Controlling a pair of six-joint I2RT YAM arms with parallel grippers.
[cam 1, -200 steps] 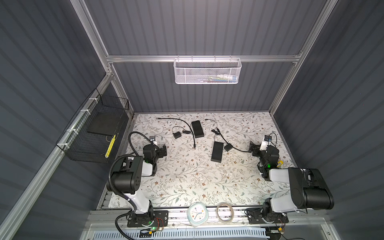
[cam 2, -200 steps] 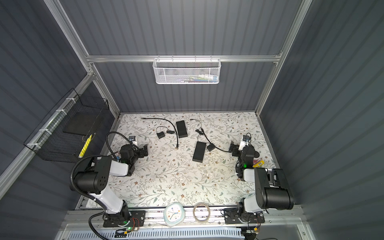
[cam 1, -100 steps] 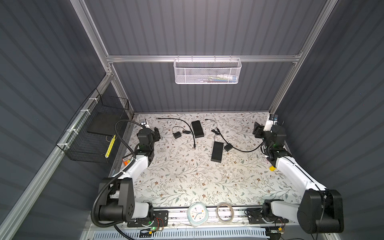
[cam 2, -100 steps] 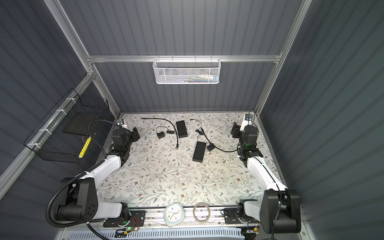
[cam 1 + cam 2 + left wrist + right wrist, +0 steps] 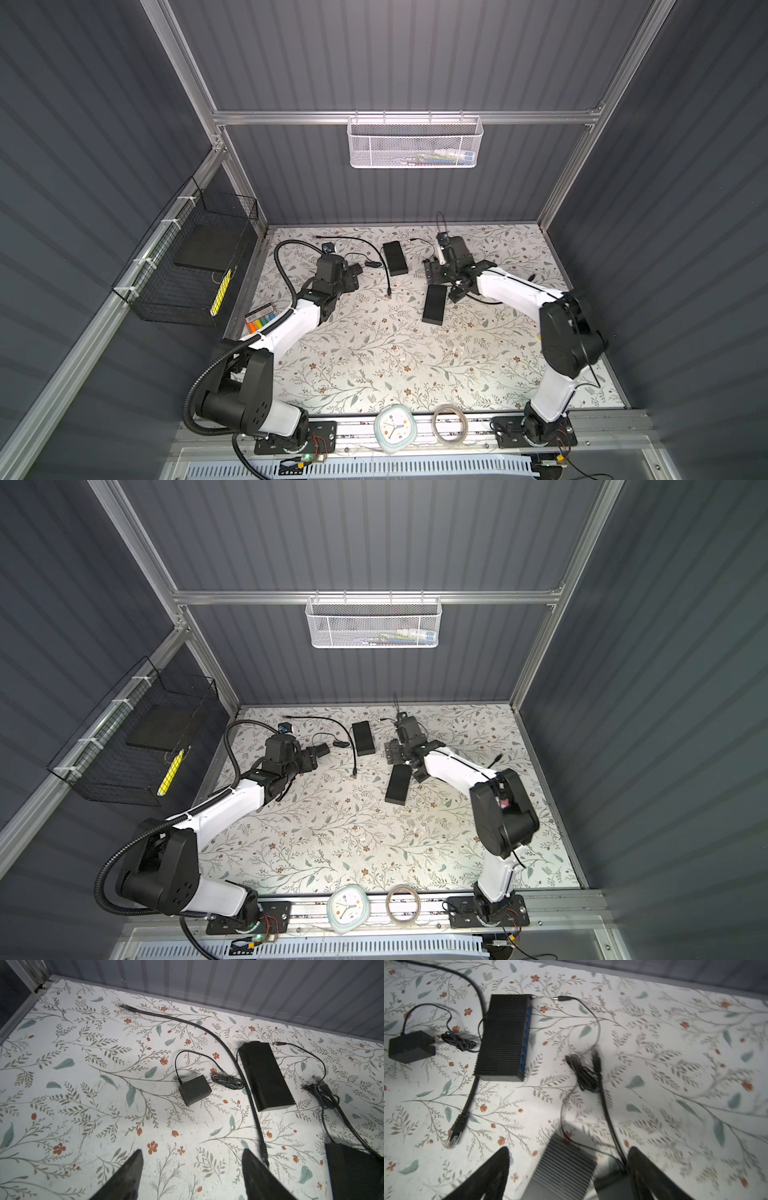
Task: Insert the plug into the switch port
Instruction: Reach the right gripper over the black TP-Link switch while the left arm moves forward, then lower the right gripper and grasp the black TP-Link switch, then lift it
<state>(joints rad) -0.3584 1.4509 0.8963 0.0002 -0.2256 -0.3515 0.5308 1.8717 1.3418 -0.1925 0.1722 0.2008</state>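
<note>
The switch (image 5: 395, 258) (image 5: 504, 1036) is a ribbed black box lying near the back of the table, with a blue strip (image 5: 527, 1039) along one long side; its port cannot be made out. A thin cable's small barrel plug (image 5: 560, 998) (image 5: 277, 1043) lies just off the switch's far corner. A thick cable's clear plug (image 5: 453, 1139) (image 5: 389, 296) rests in front of the switch. My left gripper (image 5: 351, 276) (image 5: 192, 1159) hovers open and empty left of the switch. My right gripper (image 5: 436, 274) (image 5: 569, 1155) is open above one end of a second black box (image 5: 434, 305) (image 5: 564, 1165).
A small power adapter (image 5: 195, 1089) with a bundled cord lies left of the switch. Another adapter (image 5: 610, 1186) sits beside my right finger. A white mesh basket (image 5: 415, 143) hangs on the back wall, a wire basket (image 5: 187, 266) on the left. A clock (image 5: 395, 428) and tape ring (image 5: 451, 424) lie at the front.
Both arms have stretched from the table's sides in towards the back middle, the left ending near the small power adapter and the right over the second box.
</note>
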